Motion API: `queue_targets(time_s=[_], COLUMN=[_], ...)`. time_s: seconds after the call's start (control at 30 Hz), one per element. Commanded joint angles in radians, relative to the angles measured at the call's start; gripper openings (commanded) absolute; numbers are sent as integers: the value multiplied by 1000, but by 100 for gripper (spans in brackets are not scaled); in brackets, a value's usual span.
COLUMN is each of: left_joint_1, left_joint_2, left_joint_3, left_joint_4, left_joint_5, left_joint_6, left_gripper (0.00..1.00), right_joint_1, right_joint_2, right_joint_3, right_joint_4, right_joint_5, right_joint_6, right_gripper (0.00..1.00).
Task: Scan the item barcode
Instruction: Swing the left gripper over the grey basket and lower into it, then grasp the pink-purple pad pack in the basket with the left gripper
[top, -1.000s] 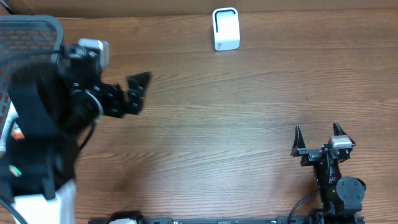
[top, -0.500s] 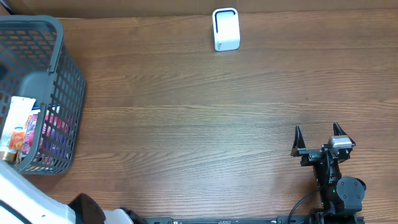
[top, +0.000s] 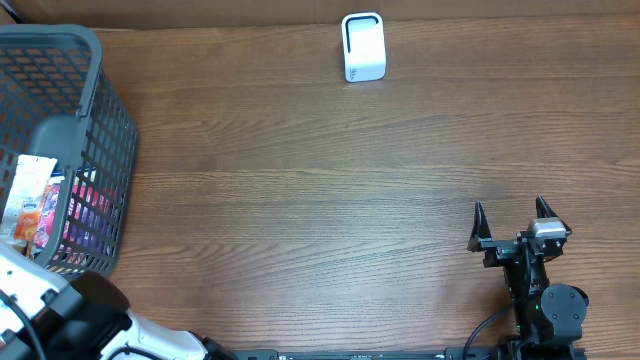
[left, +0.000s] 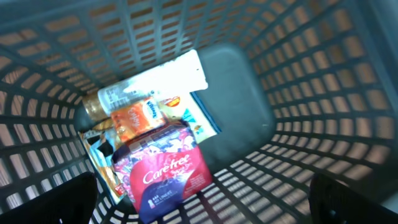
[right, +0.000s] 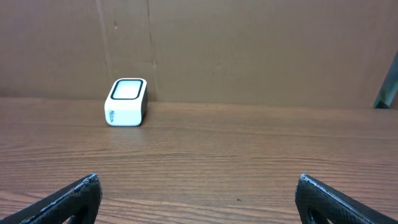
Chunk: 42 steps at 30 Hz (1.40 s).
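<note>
Several packaged items lie in the grey mesh basket (top: 104, 120) at the table's left edge. In the left wrist view a red Carefree pack (left: 165, 177) is nearest, with an orange pouch (left: 138, 119) and a white packet (left: 158, 79) behind it. No barcode shows. My left gripper (left: 202, 202) hangs open above the basket's inside (left: 292, 143), holding nothing; overhead, only the left arm's body (top: 60, 315) shows at the bottom left. The white scanner (top: 363, 46) (right: 126, 102) stands at the table's far edge. My right gripper (top: 511, 214) (right: 199, 199) rests open and empty at the front right.
A brown cardboard wall (right: 249, 50) runs behind the scanner along the table's far edge. Bare wooden tabletop (top: 320, 200) lies between basket, scanner and right arm.
The left arm has swung off the top of the basket toward the bottom-left corner, uncovering the basket overhead. The right arm has not moved.
</note>
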Motion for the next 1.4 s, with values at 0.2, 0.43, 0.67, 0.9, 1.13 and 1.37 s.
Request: queue_targets(time_s=[0.2, 0.43, 0.67, 0.9, 1.13, 1.37], left_joint_1=[5, 5, 5, 5, 5, 5], left_joint_2=[175, 282, 384, 463, 468, 468], left_joint_3=[13, 13, 13, 6, -3, -6], left_joint_4=[-78, -138, -194, -220, -202, -195], left_joint_5=[-45, -46, -46, -64, -94, -45], left_joint_6=[89, 299, 337, 337, 337, 359], left_gripper=[100, 100, 82, 79, 80, 80], right_joint_1=[5, 5, 5, 5, 5, 5], right_joint_2=[-10, -10, -10, -10, -10, -10], right_joint_3=[-10, -10, -10, -10, -10, -10], right_joint_4=[7, 7, 7, 7, 7, 7], right_joint_5=[6, 6, 6, 6, 6, 6], right_joint_6=[-3, -3, -3, -3, -3, -3], right_gripper=[100, 100, 100, 100, 100, 100])
